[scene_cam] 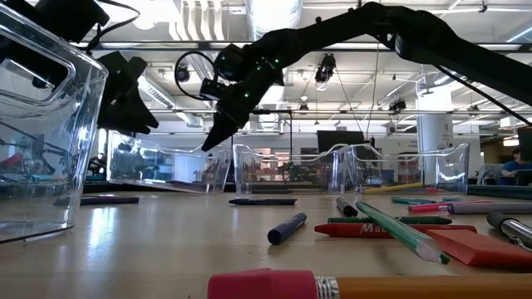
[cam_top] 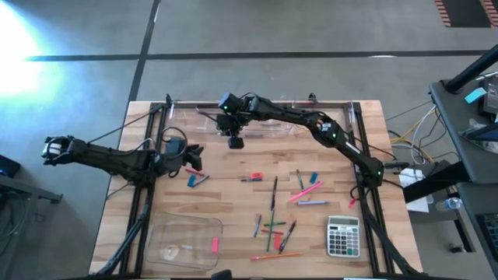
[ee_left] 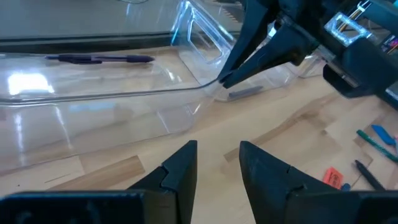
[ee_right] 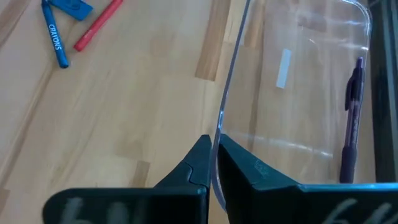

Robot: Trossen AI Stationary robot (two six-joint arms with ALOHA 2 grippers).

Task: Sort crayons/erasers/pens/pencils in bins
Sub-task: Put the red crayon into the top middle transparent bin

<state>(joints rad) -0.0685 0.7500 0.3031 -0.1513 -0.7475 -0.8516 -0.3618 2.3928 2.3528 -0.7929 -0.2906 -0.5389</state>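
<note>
Three clear bins stand in a row at the table's far edge (scene_cam: 283,170). My right gripper (cam_top: 235,141) is shut on the wall of the leftmost bin (ee_left: 93,93), which holds a purplish pen (ee_right: 353,118). My left gripper (ee_left: 217,155) is open and empty, hovering in front of that bin (cam_top: 194,158). A blue crayon (ee_right: 55,37) and a red crayon (ee_right: 96,25) lie on the wood near it. Pens, pencils and crayons (cam_top: 274,204) lie scattered mid-table. The larger shallow tray (cam_top: 183,241) at the near left holds a pink eraser (cam_top: 215,245). My right gripper pinches the bin's thin clear wall at its rim (ee_right: 221,118), near a rounded corner (ee_left: 214,82), one finger inside the bin and one outside. The fingers come from above, slanting down. The bin's bottom appears to rest on the table.
A grey calculator (cam_top: 343,236) lies at the near right. A pink eraser on an orange pencil (scene_cam: 274,286) lies close to the low camera. The tray's wall (scene_cam: 41,124) fills the low view's left. Bare wood lies between the bins and the scattered sticks.
</note>
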